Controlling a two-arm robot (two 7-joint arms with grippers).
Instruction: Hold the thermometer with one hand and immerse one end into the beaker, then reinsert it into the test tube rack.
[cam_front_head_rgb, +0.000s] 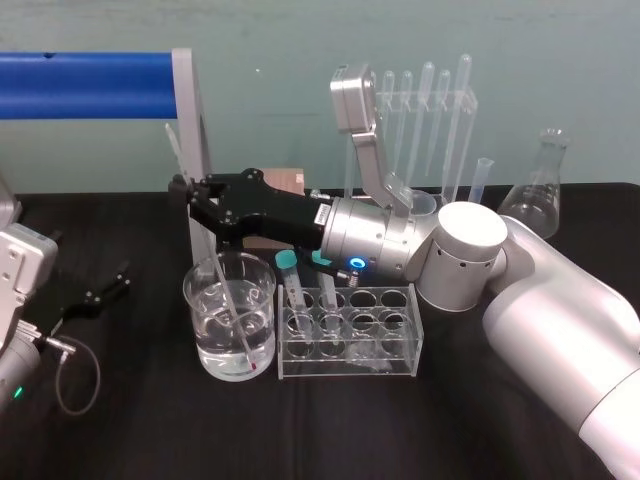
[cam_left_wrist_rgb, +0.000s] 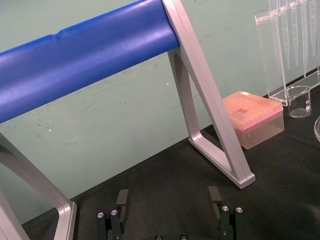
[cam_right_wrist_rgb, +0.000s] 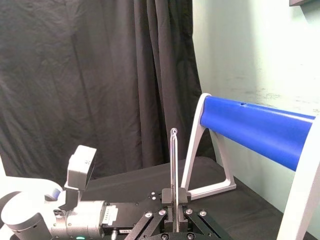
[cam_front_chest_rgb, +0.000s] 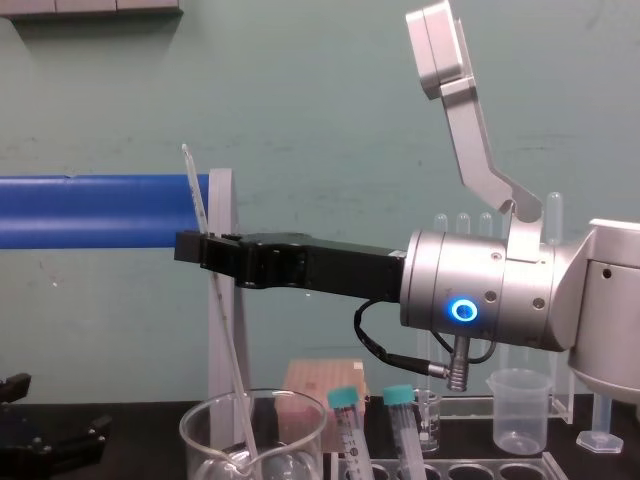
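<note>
My right gripper (cam_front_head_rgb: 186, 196) reaches left from its silver wrist and is shut on the thermometer (cam_front_head_rgb: 212, 262), a long thin glass rod. The rod leans, its top (cam_front_chest_rgb: 186, 150) high above the fingers. Its lower end stands in the water of the wide glass beaker (cam_front_head_rgb: 230, 318). In the right wrist view the thermometer (cam_right_wrist_rgb: 173, 160) rises straight from between the closed fingers (cam_right_wrist_rgb: 169, 196). The test tube rack (cam_front_head_rgb: 350, 335) stands just right of the beaker, with two teal-capped tubes (cam_front_chest_rgb: 345, 425) at its left end. My left gripper (cam_left_wrist_rgb: 168, 197) rests open at the far left of the table (cam_front_head_rgb: 108, 285).
A blue roller on a grey frame (cam_front_head_rgb: 90, 85) stands behind the beaker. At the back right are a clear pipette stand (cam_front_head_rgb: 425, 110), a slim graduated cylinder (cam_front_head_rgb: 482, 180) and a conical flask (cam_front_head_rgb: 535, 190). A small plastic beaker (cam_front_chest_rgb: 520, 410) and an orange box (cam_left_wrist_rgb: 255, 120) sit behind the rack.
</note>
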